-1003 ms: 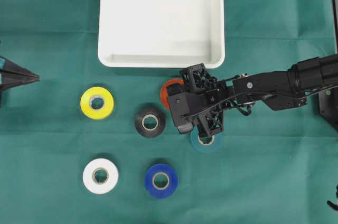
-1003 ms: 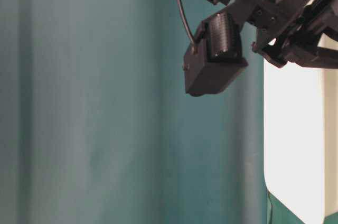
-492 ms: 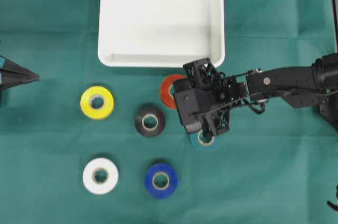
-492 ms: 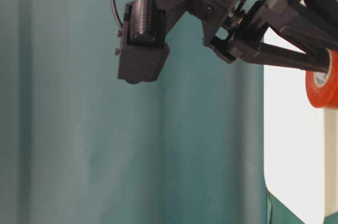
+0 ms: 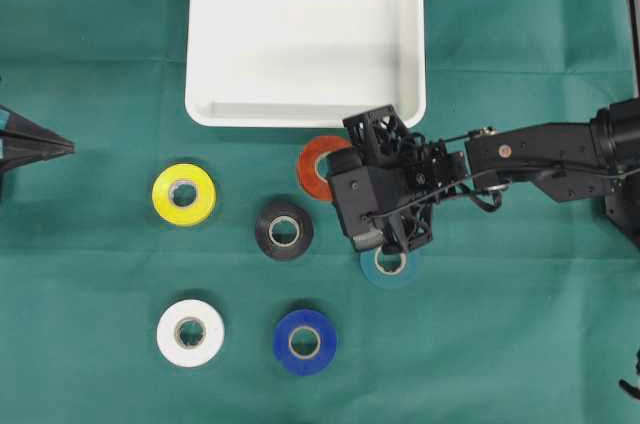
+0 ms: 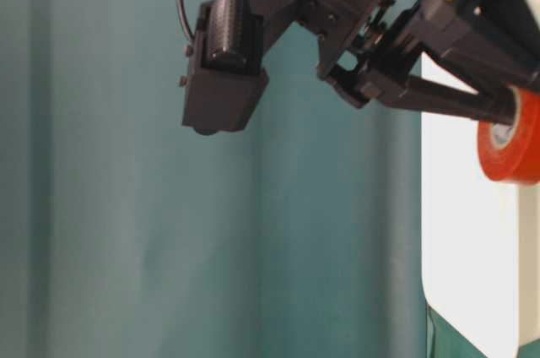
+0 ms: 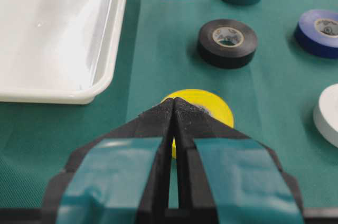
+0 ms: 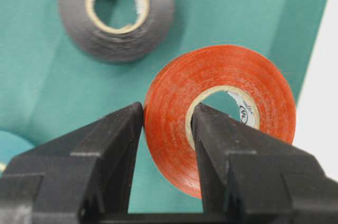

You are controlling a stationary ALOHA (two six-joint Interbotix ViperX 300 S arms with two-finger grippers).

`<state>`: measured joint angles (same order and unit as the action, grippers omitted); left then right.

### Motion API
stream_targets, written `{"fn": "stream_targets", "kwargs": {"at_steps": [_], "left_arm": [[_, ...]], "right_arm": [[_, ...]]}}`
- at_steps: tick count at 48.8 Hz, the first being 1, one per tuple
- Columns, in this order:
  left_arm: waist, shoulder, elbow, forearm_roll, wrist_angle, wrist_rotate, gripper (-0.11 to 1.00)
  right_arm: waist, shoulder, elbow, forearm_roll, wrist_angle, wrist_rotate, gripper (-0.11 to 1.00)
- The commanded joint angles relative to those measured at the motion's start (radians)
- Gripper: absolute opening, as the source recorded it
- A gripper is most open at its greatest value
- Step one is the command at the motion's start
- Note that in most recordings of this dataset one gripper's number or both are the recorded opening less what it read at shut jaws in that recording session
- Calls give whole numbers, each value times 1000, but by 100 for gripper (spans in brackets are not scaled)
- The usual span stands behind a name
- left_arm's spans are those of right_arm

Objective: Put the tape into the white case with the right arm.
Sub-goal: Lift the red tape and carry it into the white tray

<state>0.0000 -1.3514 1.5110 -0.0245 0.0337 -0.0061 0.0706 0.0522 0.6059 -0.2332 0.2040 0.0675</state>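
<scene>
My right gripper is shut on the red tape, one finger outside the roll and one inside its core. The overhead view shows the red tape at the gripper's tip, just below the front right of the white case's rim. From table level, the roll hangs off the cloth on the fingers, in front of the case. My left gripper rests shut at the far left, its tips pressed together to the left of the yellow roll.
Several other tape rolls lie on the green cloth: yellow, black, teal under the right wrist, white and blue. The right arm reaches in from the right edge.
The right gripper has carried the red roll up off the cloth and a little nearer the case. The left gripper and the other rolls stayed still.
</scene>
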Motion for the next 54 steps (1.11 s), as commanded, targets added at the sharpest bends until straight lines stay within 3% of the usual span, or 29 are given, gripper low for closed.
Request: {"fn": "stream_targets", "kwargs": {"at_steps": [1, 12, 31, 54], "left_arm": [[2, 6, -14, 0, -5, 0, 0], [2, 6, -14, 0, -5, -2, 0], [2, 6, -12, 0, -5, 0, 0], [2, 6, -9, 0, -5, 0, 0]], "right_arm": [[-21, -29, -20, -23, -26, 2, 2], [-101, -28, -37, -38, -55, 2, 2], [-308, -28, -55, -38, -91, 2, 2], [-417, 25, -81, -38, -86, 2, 2]]}}
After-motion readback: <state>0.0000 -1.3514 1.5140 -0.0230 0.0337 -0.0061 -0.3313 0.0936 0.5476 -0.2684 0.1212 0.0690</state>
